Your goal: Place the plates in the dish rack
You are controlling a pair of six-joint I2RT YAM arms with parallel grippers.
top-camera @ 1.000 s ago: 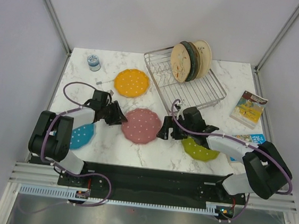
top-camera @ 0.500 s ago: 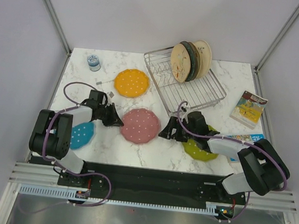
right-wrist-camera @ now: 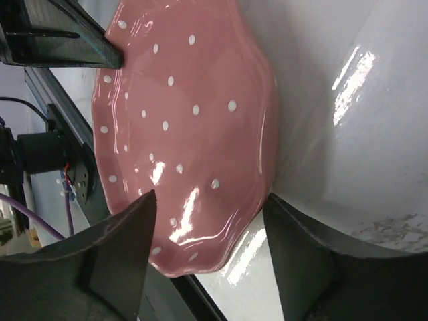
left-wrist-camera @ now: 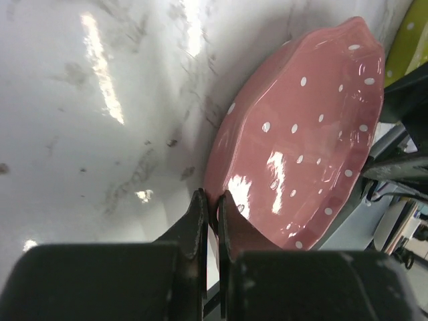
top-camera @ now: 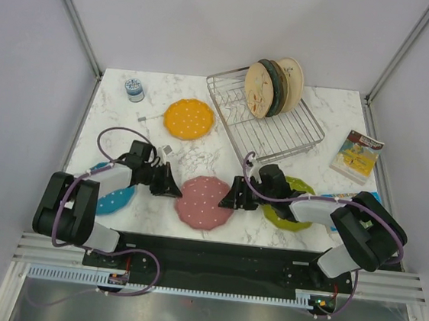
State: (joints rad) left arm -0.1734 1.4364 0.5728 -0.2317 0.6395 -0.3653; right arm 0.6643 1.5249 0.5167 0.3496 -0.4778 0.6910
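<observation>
The pink plate lies on the marble table near its front edge. My left gripper is shut on its left rim; the left wrist view shows the jaws pinching the pink rim. My right gripper is open at the plate's right edge, and in the right wrist view the rim sits between its fingers. The orange plate lies at the back left. The blue plate is partly under the left arm. The lime green plate is partly under the right arm. The dish rack stands at the back right.
Beige, dark green and cream plates stand upright in the rack's far end. A small blue jar sits at the back left. Two books lie at the right edge. The black base rail runs along the front.
The pink plate has slid toward the table's front edge. Both grippers have moved nearer with it, the left one still on its rim.
</observation>
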